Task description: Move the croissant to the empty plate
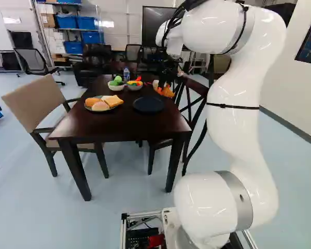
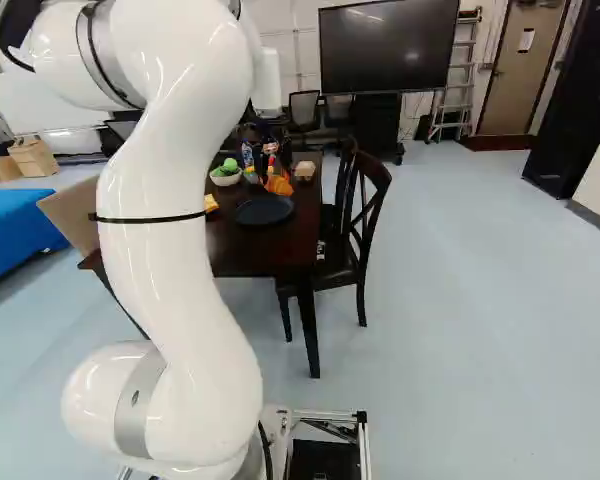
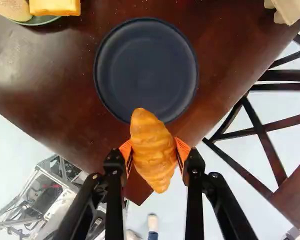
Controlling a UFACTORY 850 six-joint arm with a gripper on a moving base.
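Between the pads, in the air, the croissant is gripped round its thick middle by the gripper. Probably light and slightly squashy, it needs only gentle pressure there. Ahead waits the plate on the table.

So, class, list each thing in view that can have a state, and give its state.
Tool: shut on the croissant
Croissant: held
Dark plate: empty
Bread plate: loaded
Bowls: both filled
Bottle: upright
Screen: dark

Plate right of bread — bowls behind — on table
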